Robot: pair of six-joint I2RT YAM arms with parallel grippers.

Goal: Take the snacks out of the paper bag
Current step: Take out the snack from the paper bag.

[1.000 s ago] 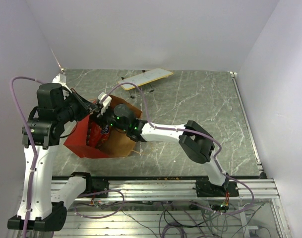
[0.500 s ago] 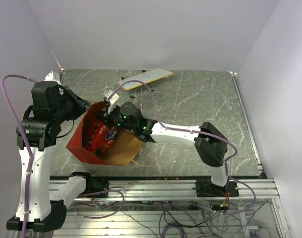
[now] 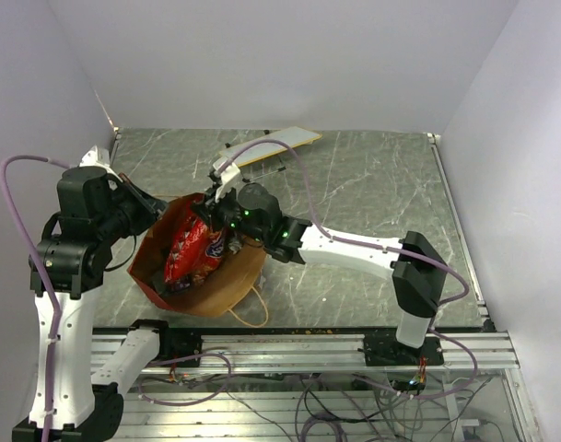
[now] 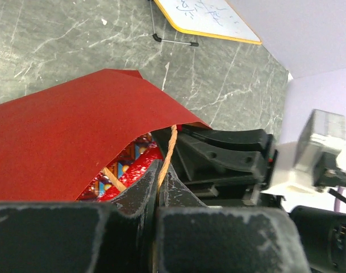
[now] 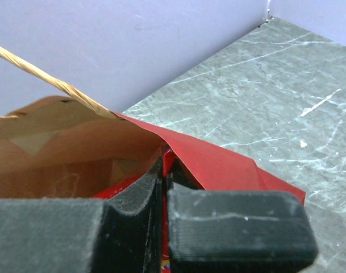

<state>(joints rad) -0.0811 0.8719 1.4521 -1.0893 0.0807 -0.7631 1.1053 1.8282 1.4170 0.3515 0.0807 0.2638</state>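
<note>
The paper bag (image 3: 232, 276), red outside and brown inside, has its mouth facing up. My left gripper (image 3: 160, 206) is shut on its tan string handle (image 4: 170, 149), with the red wall (image 4: 65, 142) just beyond my left fingertips (image 4: 159, 172). My right gripper (image 3: 212, 221) reaches into the mouth and is shut on the top edge of the red chip bag (image 3: 190, 254), which sticks partly out. The chip bag also shows in the left wrist view (image 4: 136, 169) and in the right wrist view (image 5: 113, 191) beside my right gripper (image 5: 166, 164). I cannot make out any small packets.
A flat white board (image 3: 273, 145) on thin legs stands at the back of the table; it also shows in the left wrist view (image 4: 207, 17). The bag's second string handle (image 3: 252, 309) hangs loose toward the near edge. Walls close in on the left and back.
The bag's mouth has been pulled open and has tilted toward me. The chip bag has risen into plain view. My right arm has stretched out, its elbow swinging right.
</note>
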